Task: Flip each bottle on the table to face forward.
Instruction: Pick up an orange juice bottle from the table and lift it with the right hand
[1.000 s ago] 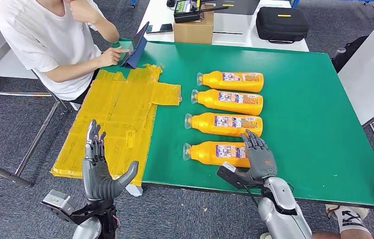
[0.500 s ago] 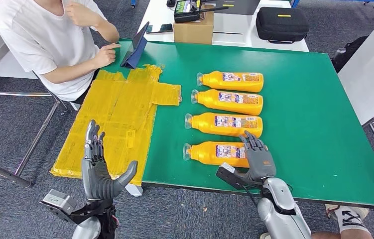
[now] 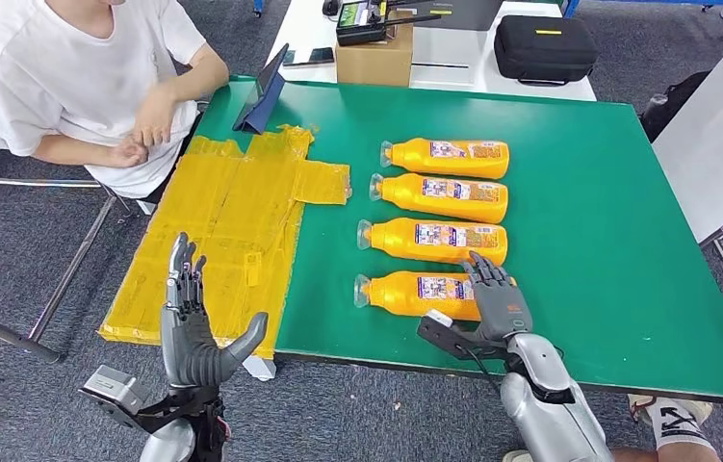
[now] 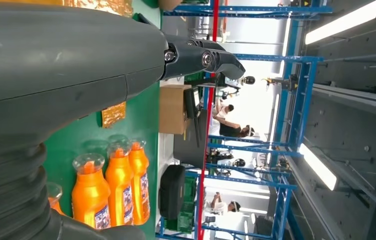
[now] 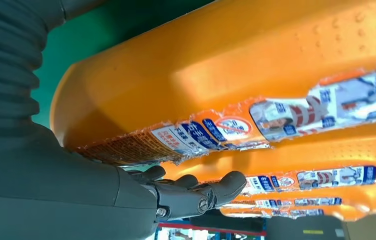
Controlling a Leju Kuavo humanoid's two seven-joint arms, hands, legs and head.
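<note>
Several orange bottles lie side by side on the green table (image 3: 607, 212), caps to the left, labels up. The nearest bottle (image 3: 405, 293) is at the front edge, with another bottle (image 3: 434, 239) just behind it. My right hand (image 3: 497, 300) rests on the nearest bottle's base end, fingers stretched over it and thumb out to the side. In the right wrist view its fingers (image 5: 196, 192) lie along the nearest bottle (image 5: 256, 65) beside the label. My left hand (image 3: 192, 332) is raised off the table's left front corner, fingers apart, holding nothing. The left wrist view looks past the left hand (image 4: 65, 60) at the bottles (image 4: 120, 185).
A person (image 3: 78, 77) sits at the table's far left corner beside a propped tablet (image 3: 263, 91). A yellow taped sheet (image 3: 232, 221) covers the table's left side. A cardboard box (image 3: 374, 53) and a black case (image 3: 543, 43) stand on the white table behind.
The person has taken their hand off the tablet and drawn both arms in. My right hand has shifted slightly on the nearest bottle. My left hand has stayed put.
</note>
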